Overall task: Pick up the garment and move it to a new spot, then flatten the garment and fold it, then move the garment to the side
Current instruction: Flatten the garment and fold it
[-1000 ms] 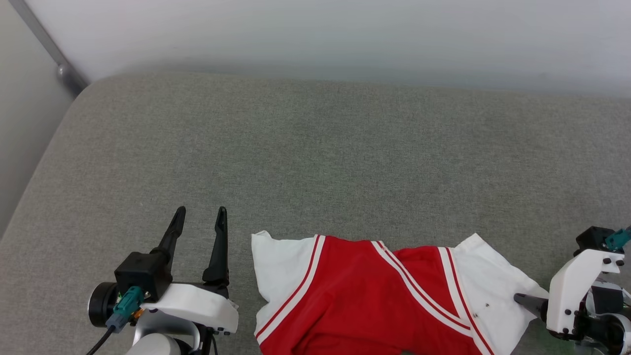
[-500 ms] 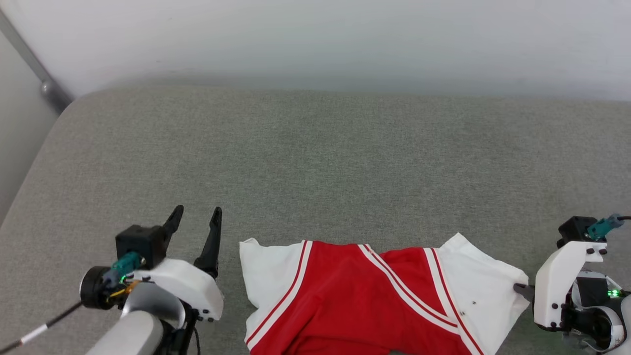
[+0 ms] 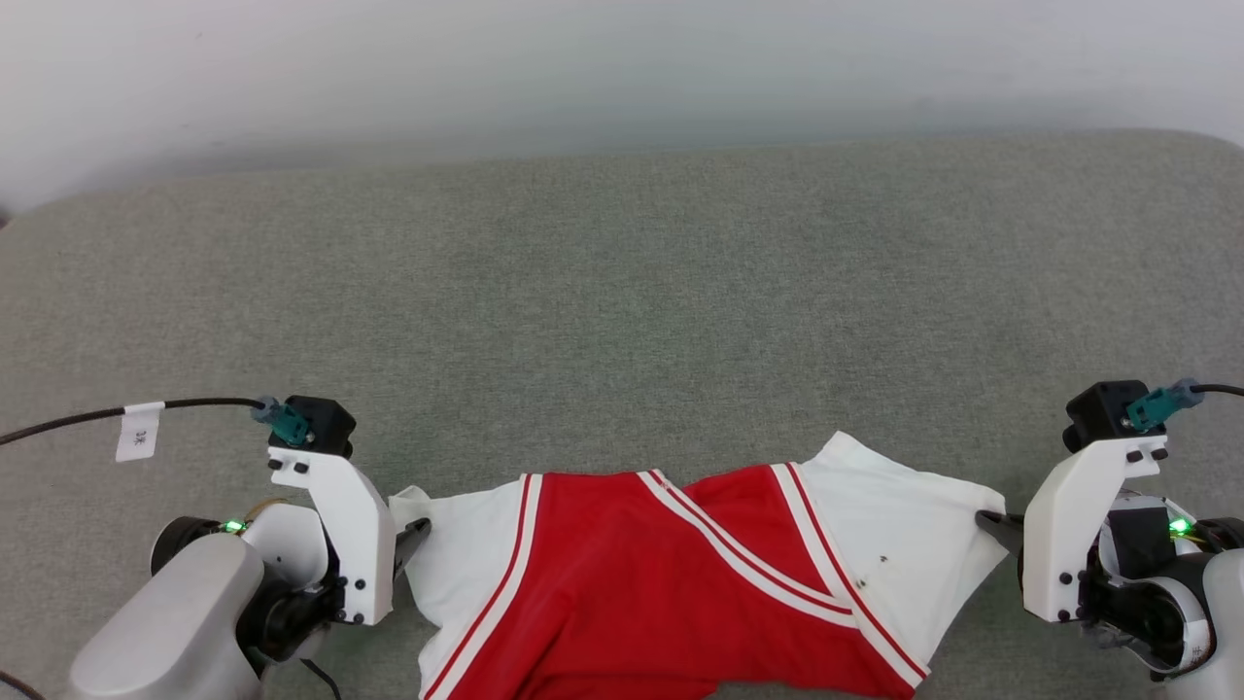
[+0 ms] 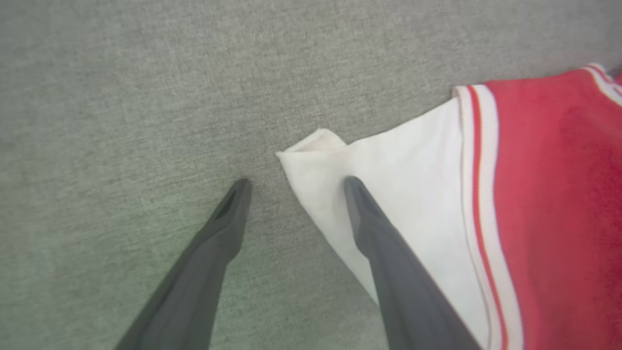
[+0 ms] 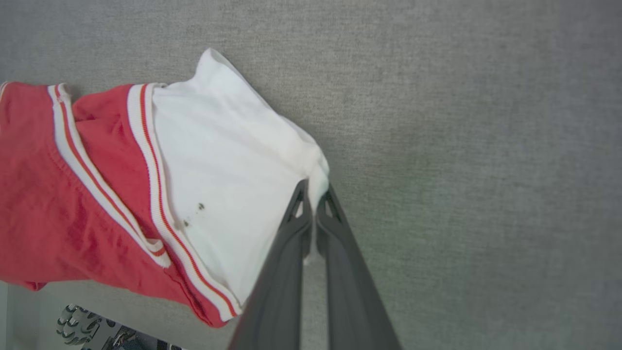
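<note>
The garment, at the near edge of the grey cushion, is pinched by one sleeve in the right gripper; the left gripper, spread wide astride the other sleeve, likely must be closed before lifting

Red-white garment — folded over itself.

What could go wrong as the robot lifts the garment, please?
The right gripper pinches the garment only at the very edge of its right sleeve, so it might slip out on lifting. The left gripper is open astride the edge of the left sleeve, near a folded corner; closing may catch little cloth.
</note>
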Robot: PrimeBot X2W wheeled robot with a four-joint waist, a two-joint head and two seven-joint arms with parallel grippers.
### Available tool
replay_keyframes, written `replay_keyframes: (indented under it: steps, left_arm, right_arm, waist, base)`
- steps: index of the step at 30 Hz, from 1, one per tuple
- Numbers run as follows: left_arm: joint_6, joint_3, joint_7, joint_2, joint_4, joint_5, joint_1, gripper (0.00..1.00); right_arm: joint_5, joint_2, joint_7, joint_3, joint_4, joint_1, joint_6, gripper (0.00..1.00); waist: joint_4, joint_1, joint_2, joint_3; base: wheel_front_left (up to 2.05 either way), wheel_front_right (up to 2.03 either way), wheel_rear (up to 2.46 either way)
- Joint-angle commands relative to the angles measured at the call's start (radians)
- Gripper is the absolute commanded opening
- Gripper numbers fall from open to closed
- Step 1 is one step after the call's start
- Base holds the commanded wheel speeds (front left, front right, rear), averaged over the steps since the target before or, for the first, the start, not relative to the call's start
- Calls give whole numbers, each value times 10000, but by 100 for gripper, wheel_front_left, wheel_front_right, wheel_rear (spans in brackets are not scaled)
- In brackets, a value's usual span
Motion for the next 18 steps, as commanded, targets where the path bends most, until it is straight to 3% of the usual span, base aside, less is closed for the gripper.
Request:
replay_keyframes:
  steps: [1,7,9,11,13,18]
  left_arm:
    - [-68,-55,217,41,175,-53,-151,100]
    - [-529,-581,1395,-324,1110,-297,-387,100]
    - [-704,-840,1946,-545,1336,-452,-338,43]
    - [-744,-914,2191,-832,1459,-648,-279,0]
    - [-751,-980,2394,-995,1561,-735,-252,0]
    - [-617,-641,1714,-810,1450,-563,-628,0]
  right_arm:
    - [44,42,-23,-6,-53,-8,-3,0]
    - [108,134,-69,-23,-106,-31,-3,0]
    - [99,127,-100,-65,-86,-88,-3,0]
    - [92,134,-165,-113,-53,-147,-5,0]
    - [80,124,-183,-137,-17,-210,-3,0]
    - [-41,-8,-456,-294,-22,-325,-5,0]
  waist:
    - [-193,-1,0,202]
    - [-430,-1,0,534]
    - [-476,-1,0,590]
    - [-500,-1,0,604]
    - [-516,-1,0,578]
    - [-426,-1,0,328]
  base:
    - [0,0,0]
    - [0,0,0]
    - [0,0,0]
    - [0,0,0]
    - [0,0,0]
    - [0,0,0]
